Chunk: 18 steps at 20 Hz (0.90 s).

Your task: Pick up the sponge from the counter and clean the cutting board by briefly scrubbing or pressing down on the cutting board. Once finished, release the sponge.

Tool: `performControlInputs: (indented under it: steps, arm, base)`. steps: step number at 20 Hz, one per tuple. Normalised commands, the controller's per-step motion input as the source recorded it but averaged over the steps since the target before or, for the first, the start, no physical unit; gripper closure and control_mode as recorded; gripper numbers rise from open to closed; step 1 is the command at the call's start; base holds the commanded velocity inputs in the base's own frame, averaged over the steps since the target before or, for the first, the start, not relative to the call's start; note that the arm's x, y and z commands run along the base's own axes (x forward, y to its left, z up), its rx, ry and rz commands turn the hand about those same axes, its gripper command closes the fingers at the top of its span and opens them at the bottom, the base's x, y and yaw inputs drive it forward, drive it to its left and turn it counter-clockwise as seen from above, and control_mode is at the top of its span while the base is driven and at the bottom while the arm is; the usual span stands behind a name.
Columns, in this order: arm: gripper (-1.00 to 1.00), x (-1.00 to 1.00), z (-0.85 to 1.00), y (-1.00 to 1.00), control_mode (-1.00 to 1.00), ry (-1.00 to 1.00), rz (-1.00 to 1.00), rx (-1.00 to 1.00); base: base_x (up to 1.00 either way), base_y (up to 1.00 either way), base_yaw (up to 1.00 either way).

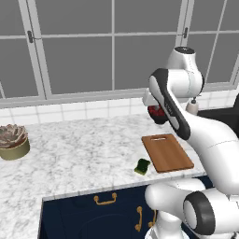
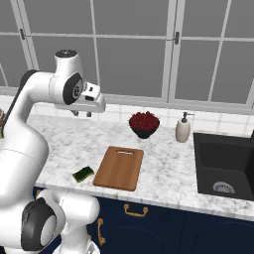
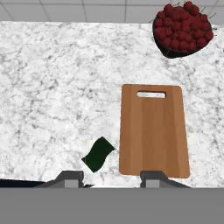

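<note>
The sponge [image 1: 142,166] [image 2: 83,173] [image 3: 99,154] lies on the marbled counter [image 1: 79,154] [image 2: 163,168] [image 3: 57,87] near its front edge, just left of the cutting board [image 1: 167,152] [image 2: 119,167] [image 3: 153,131]. In the hand view its dark green side faces up. The reddish-brown board lies flat with its slot handle toward the wall. My gripper [image 2: 82,113] [image 3: 111,177] hangs high above the counter, pointing down. It is over the front edge, between sponge and board. Its fingers stand apart with nothing between them.
A dark bowl of red berries [image 1: 156,112] [image 2: 144,123] [image 3: 183,28] stands behind the board by the tiled wall. A soap dispenser [image 2: 183,128] and a black sink [image 2: 225,166] are to the right. A potted succulent [image 1: 13,140] sits far left.
</note>
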Motion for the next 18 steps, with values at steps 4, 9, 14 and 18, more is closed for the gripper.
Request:
performControlInputs:
  steps: [4, 9, 14, 18]
  arm:
    - [-1.00, -0.08, -0.07, 0.01, -1.00, -0.01, -0.13, -0.01]
    - [-1.00, -0.33, -0.15, 0.06, -1.00, 0.04, -0.28, 0.03]
    - [-1.00, -0.36, -0.36, 0.05, -1.00, 0.01, -0.26, 0.04]
    - [-1.00, 0.04, -0.53, 0.00, -1.00, 0.12, -0.06, 0.09]
  base:
    - [0.00, 0.00, 0.00]
    - [0.00, 0.00, 0.00]
    - [0.00, 0.00, 0.00]
    - [0.00, 0.00, 0.00]
